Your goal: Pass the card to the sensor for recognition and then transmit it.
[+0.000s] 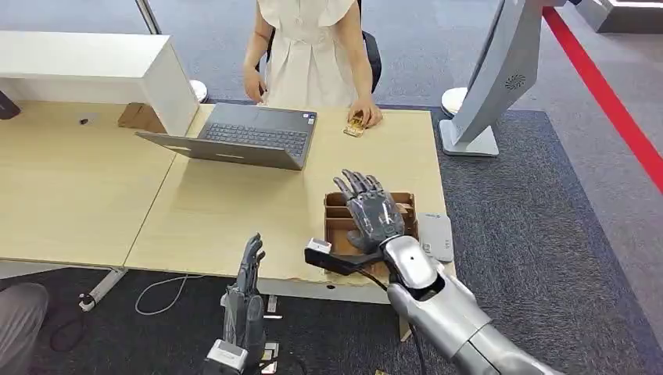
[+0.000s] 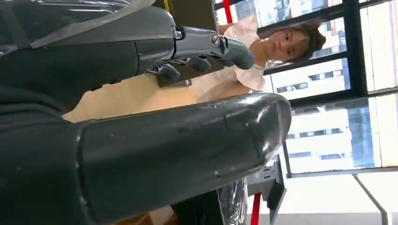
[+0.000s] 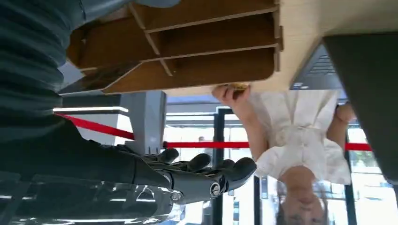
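Nearest, the left hand (image 1: 249, 291) hangs below the table's (image 1: 234, 211) front edge with its fingers straight and holding nothing, while the right hand (image 1: 374, 212) hovers flat and released, fingers spread, above the brown slotted box (image 1: 336, 223), a grey sensor (image 1: 435, 236) just beside it. Farther, past the open laptop (image 1: 246, 137), the small tan card (image 1: 356, 126) lies at the far table edge under a seated person's hand (image 1: 365, 112), its long axis running roughly toward the robot, its print too small to read.

surface: light wooden table (image 1: 227, 211) on grey carpet | far side: open grey laptop (image 1: 249, 137); card (image 1: 356, 126) under a person's hand (image 1: 366, 114) at the far edge | near right: brown divided wooden tray (image 1: 341, 223); grey flat sensor (image 1: 435, 236) just beside it at the right edge
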